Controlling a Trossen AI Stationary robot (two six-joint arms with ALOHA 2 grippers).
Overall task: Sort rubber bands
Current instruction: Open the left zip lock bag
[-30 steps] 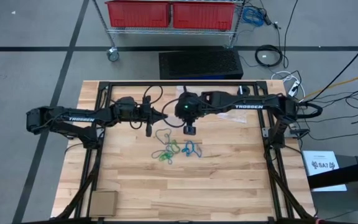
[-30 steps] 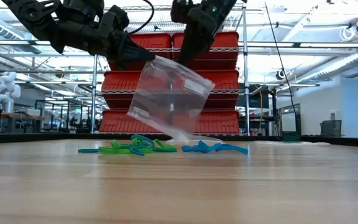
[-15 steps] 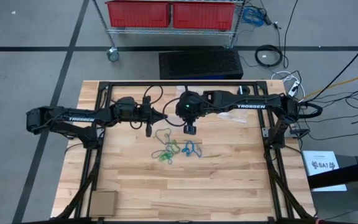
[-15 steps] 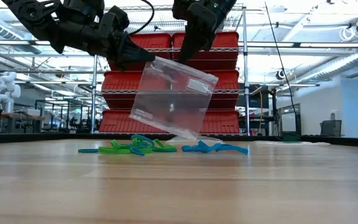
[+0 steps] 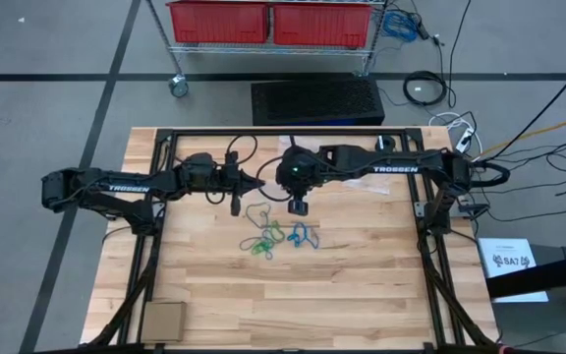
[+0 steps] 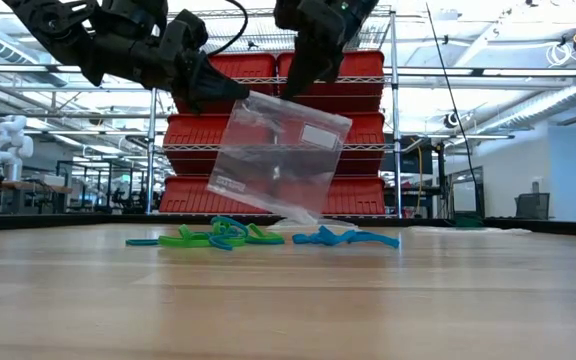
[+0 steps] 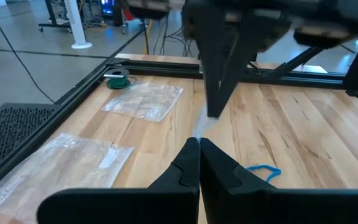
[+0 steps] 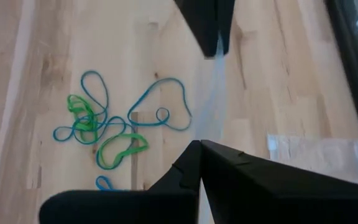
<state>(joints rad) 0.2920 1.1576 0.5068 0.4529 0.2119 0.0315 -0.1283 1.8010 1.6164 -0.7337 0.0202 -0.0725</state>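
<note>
Clear plastic is what's being gripped right now: a see-through zip bag [image 6: 280,155] is held up in the air over the worktop [image 5: 362,285], pinched at its top edge from both sides. The left claw [image 6: 230,90] is clenched on one upper corner, and the right claw [image 6: 295,92] is clamped onto the edge just beside it, so the bag hangs tilted between the two, its lowest corner just above the pile. From above, both claws are seen meeting near the middle of the worktop's far half.

The rubber bands [image 5: 277,236] are lying loose on the wood, right under the bag. A tangle of green and blue loops is seen in the right wrist view [image 8: 114,124], with the green ones bunched together and the blue ones sprawled around and over them.

Two more clear bags [image 7: 143,99] are lying flat on the worktop by the frame rail, well apart from the bands.
</note>
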